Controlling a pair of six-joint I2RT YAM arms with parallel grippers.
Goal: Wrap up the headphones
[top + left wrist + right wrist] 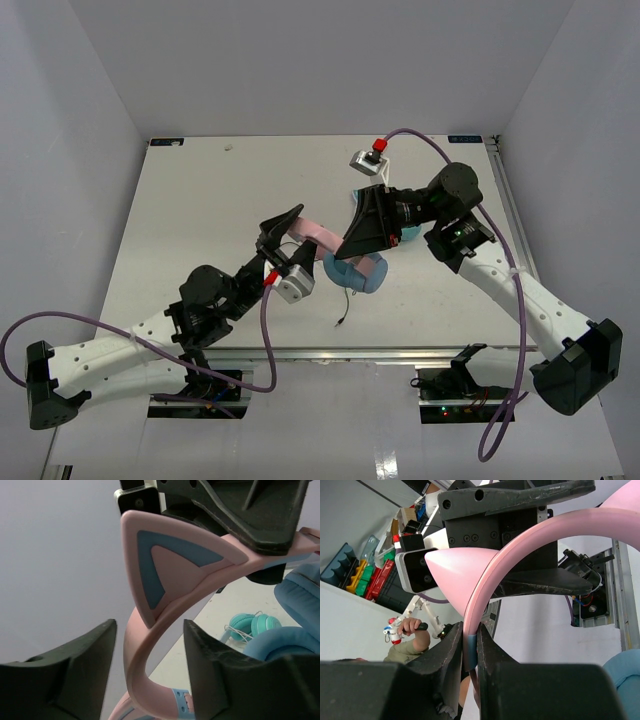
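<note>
While my right gripper [470, 642] is clamped tight on the headphones [358, 272] mid-table, left gripper [148, 630] gapes open w/ their pink band [136, 665] between its fingers.

1. I see my left arm [150, 335] stretched forward and to the right, and the left gripper [150, 630] stands with its jaws apart.
2. My right arm [510, 285] folds in toward the centre, with the right gripper [470, 640] pinched tight on the headphones [355, 272].

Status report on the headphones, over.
Right hand shut on headphones band. Left hand open, straddling band. Cable hangs loose. Teal pair on table beyond.
</note>
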